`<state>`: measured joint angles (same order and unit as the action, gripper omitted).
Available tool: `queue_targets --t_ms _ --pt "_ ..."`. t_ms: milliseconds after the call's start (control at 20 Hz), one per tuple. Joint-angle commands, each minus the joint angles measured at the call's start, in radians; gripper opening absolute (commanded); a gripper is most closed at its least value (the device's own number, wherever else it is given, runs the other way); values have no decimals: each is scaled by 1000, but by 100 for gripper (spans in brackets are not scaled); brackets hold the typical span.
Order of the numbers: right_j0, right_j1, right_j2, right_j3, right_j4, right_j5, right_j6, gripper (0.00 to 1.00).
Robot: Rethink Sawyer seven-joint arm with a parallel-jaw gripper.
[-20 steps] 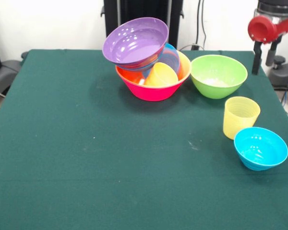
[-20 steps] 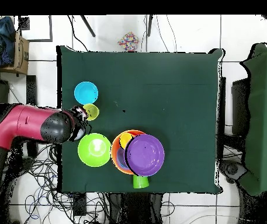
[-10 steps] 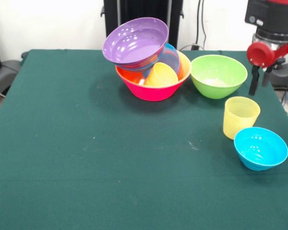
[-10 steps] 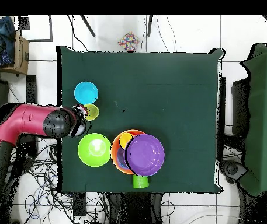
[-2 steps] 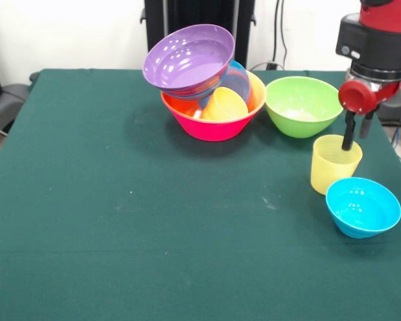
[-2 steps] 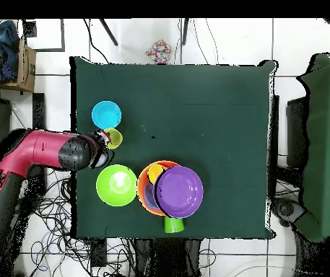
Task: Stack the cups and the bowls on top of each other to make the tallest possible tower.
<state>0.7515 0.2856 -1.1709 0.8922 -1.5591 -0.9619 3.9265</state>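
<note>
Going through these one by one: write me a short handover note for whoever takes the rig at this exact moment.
Gripper: open, fingers straddling the far rim of the pale yellow cup, one finger inside, nothing gripped yet.
Tower: pink bowl lowest, orange bowl inside it, then a tilted blue bowl, a yellow-orange cup and the purple bowl leaning on top.
Loose on the table: green bowl, pale yellow cup, small blue bowl; a green cup shows beside the tower in the overhead view.
Left: close on the pale yellow cup, add it and the other loose pieces.

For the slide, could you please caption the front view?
Sawyer gripper open over the rim of the pale yellow cup, beside a leaning tower of nested bowls.
</note>
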Motion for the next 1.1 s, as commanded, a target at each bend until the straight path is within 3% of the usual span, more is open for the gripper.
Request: queue_targets --t_ms 50,1100 --pt "-27 40 101 -89 60 113 67 100" --pt "-29 108 93 -128 110 173 34 100"
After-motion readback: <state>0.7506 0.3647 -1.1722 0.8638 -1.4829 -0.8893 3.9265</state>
